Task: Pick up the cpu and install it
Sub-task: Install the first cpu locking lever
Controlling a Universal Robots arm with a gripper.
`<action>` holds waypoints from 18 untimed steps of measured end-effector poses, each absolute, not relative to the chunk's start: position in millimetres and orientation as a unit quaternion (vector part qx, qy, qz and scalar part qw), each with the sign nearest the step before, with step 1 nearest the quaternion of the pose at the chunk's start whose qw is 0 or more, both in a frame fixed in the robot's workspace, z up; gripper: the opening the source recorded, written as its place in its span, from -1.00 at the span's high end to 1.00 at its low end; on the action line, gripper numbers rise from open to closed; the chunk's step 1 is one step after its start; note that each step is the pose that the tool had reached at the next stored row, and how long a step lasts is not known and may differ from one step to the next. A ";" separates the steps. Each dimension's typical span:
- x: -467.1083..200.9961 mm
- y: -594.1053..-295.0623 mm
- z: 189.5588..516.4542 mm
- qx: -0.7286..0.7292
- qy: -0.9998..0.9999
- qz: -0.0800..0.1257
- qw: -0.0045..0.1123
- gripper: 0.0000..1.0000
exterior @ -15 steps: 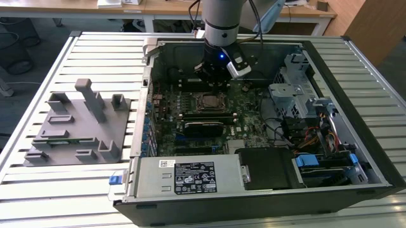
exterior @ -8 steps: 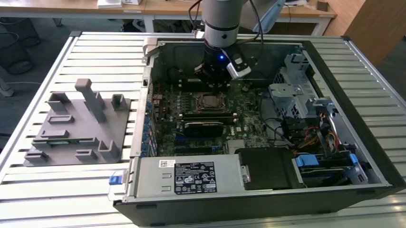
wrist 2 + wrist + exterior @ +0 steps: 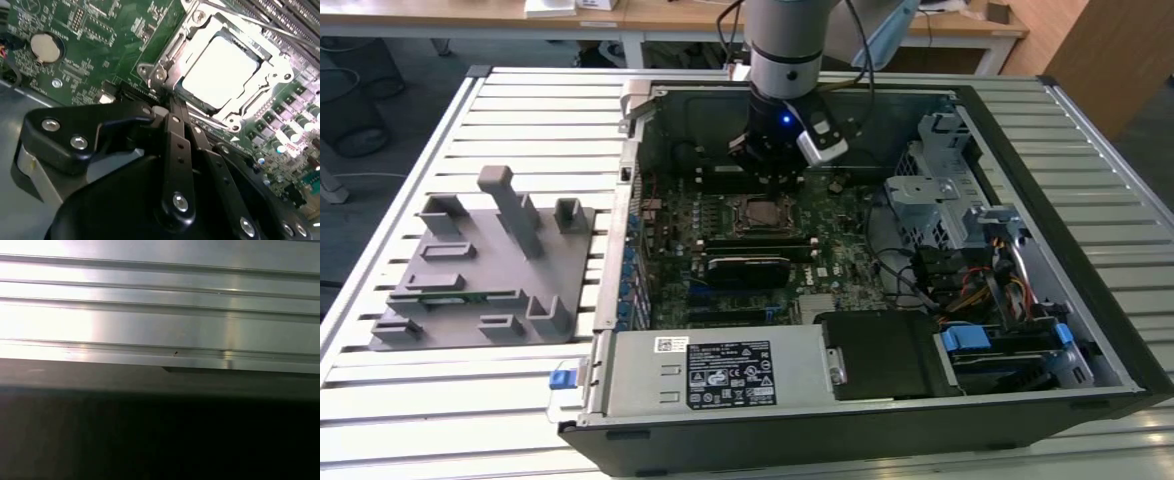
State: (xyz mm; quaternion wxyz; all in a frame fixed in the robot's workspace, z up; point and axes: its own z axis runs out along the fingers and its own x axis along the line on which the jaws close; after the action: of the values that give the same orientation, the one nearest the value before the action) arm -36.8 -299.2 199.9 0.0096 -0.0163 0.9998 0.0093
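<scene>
Cpu [image 3: 220,70] sits flat in socket frame [image 3: 277,62]; my gripper [image 3: 172,112] hangs just beside, fingers closed together, empty. Best lift straight, no dragging.

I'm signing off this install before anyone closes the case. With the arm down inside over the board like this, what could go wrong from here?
1. The cpu lies in the socket frame, but whether it is fully seated cannot be told; if it sits crooked, closing the socket may damage it.
2. The gripper hangs just beside the socket, so a small sideways move might knock the frame or nearby board parts.
3. The arm reaches deep into the computer case; lifting out at an angle might catch the cables.
</scene>
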 end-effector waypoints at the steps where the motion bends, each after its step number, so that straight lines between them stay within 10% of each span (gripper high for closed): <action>1: -36.8 -299.2 199.9 -0.016 1.000 0.009 0.010 0.79; 18: -36.5 -298.5 197.8 -0.016 1.000 0.015 0.010 0.79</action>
State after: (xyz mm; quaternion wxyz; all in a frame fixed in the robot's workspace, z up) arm -36.5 -298.5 197.8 0.0097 -0.0162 0.9997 0.0149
